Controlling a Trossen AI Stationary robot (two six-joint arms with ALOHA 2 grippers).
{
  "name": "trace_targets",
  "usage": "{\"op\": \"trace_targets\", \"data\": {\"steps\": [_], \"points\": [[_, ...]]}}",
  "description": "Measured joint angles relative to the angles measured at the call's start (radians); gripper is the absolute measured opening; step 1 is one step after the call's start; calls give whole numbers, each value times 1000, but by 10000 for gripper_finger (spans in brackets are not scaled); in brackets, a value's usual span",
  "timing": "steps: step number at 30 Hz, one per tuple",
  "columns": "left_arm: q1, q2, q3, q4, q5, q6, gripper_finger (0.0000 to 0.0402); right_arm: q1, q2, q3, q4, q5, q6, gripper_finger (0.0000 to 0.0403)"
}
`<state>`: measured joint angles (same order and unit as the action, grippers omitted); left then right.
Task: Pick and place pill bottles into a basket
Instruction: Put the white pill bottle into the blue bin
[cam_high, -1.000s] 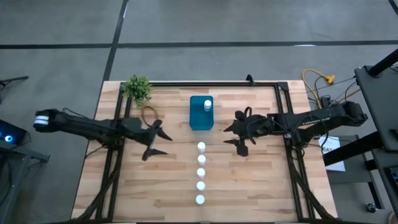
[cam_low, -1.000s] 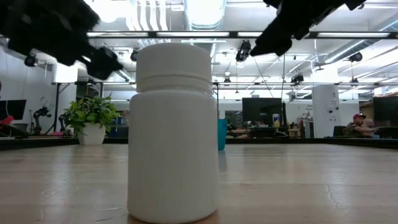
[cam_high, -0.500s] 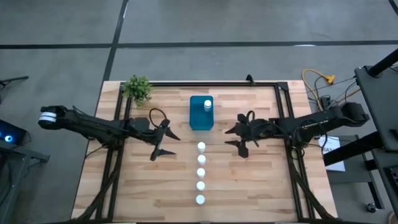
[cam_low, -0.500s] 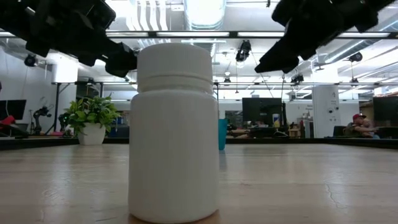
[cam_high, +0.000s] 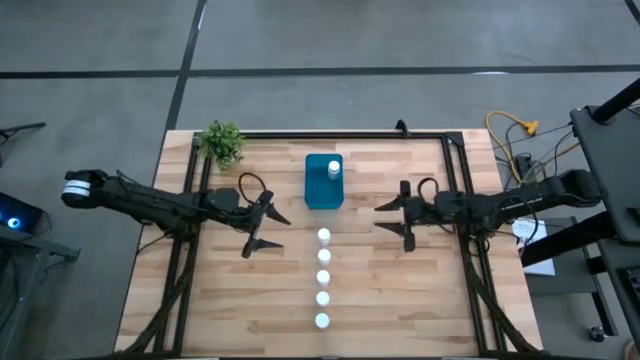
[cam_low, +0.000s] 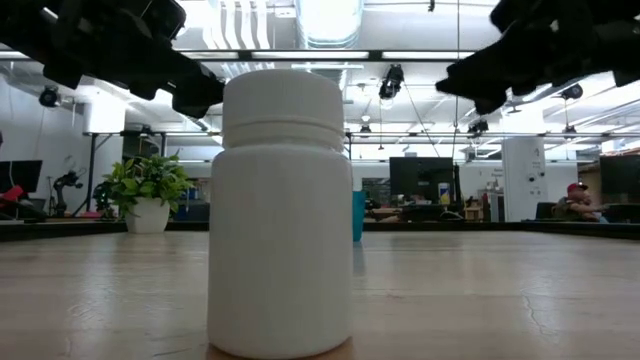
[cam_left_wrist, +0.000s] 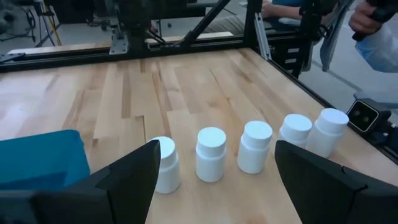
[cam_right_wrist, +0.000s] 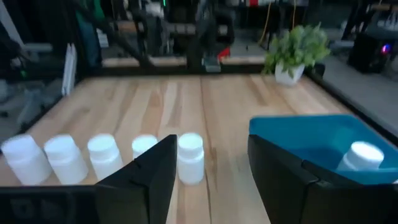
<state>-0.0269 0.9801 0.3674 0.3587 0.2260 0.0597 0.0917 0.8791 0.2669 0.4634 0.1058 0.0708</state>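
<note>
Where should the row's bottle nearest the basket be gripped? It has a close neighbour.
Probably across the body of that pill bottle, from the left or right: it stands upright, both flanks are bare table, while the next bottle crowds one side along the row.

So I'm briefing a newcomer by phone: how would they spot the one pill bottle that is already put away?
Find the teal-blue basket at the middle of the table's far side, right of the green plant. A single white pill bottle stands inside it, in its far right corner. The other five bottles stand in a row on the bare wood.
</note>
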Motion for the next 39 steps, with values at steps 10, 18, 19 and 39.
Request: {"op": "trace_targets", "data": {"steps": [10, 18, 19, 39], "points": [[1, 34, 10, 1, 0, -1, 299, 2, -219, -112, 30, -2, -25, 185], [1, 118, 61, -1, 0, 0, 299, 2, -322, -177, 48, -2, -29, 185], [1, 136, 72, -3, 0, 0, 299, 2, -327, -181, 49, -3, -25, 185], [1, 436, 453, -359, -21, 87, 299, 2, -338, -213, 42, -12, 27, 185]]}}
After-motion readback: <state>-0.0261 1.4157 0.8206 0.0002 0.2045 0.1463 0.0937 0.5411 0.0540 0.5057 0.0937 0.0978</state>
